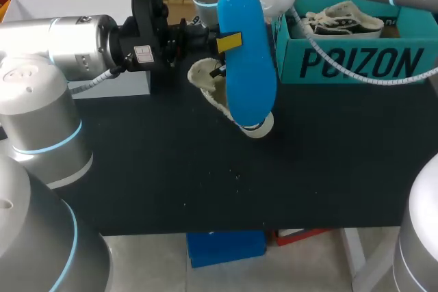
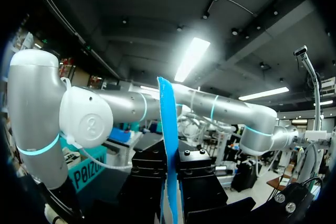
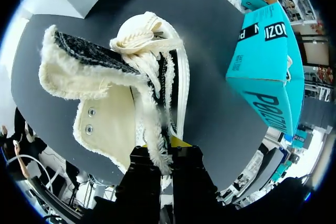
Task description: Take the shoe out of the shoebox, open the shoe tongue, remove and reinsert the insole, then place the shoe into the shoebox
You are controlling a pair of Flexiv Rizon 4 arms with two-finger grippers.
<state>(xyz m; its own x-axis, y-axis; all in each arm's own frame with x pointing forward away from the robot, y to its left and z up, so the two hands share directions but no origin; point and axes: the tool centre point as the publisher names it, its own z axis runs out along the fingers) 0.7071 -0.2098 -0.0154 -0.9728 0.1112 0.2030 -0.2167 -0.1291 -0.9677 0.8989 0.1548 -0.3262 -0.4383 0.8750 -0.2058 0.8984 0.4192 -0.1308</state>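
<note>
Robotics lab, strip ceiling lights (image 2: pixel 191 59), black worktable (image 1: pixel 205 182)

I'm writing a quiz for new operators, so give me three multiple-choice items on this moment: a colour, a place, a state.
1. The shoebox is: A teal, B red, C white.
2. The insole is: A in the shoebox, B in the left gripper, C out of view.
3. The right gripper is: A open, B shut on the shoe, C out of view.
Answers: A, its walls are teal; B, the blue insole stands between that gripper's fingers; B, its fingers pinch the shoe's collar from both sides.
</note>
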